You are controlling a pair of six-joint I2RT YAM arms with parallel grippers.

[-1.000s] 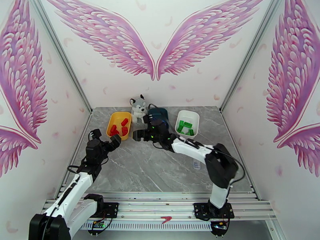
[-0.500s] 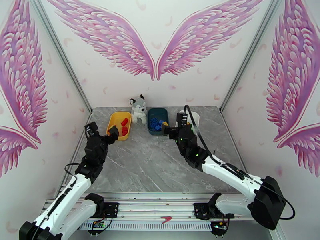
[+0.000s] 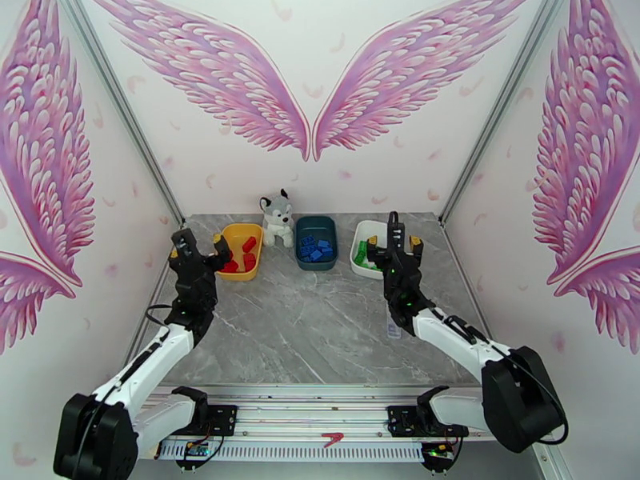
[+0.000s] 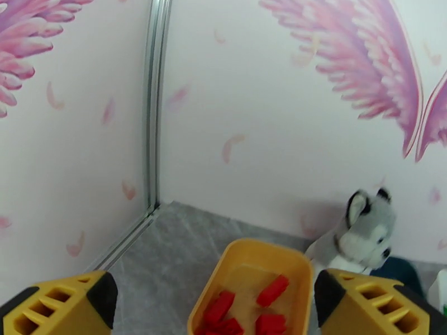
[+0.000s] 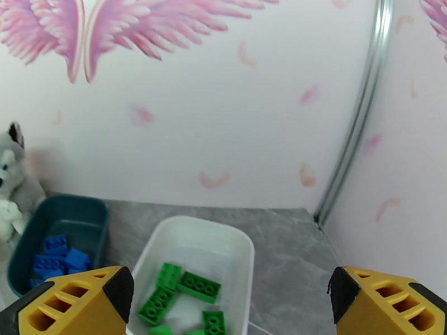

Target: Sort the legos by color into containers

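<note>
Three containers stand in a row at the back of the table. The yellow tray holds red legos. Blue legos lie in the teal tray, and green legos lie in the white tray. My left gripper hangs open and empty just left of and in front of the yellow tray. In front of the white tray my right gripper also stands open, holding nothing.
A grey-white husky plush sits between the yellow and teal trays. Walls close the table on three sides, with metal corner posts. Marbled grey tabletop stretches in front of the trays.
My right arm swung from over the teal tray to the right, ending by the white tray. The left gripper lifted and drew back left of the yellow tray.
</note>
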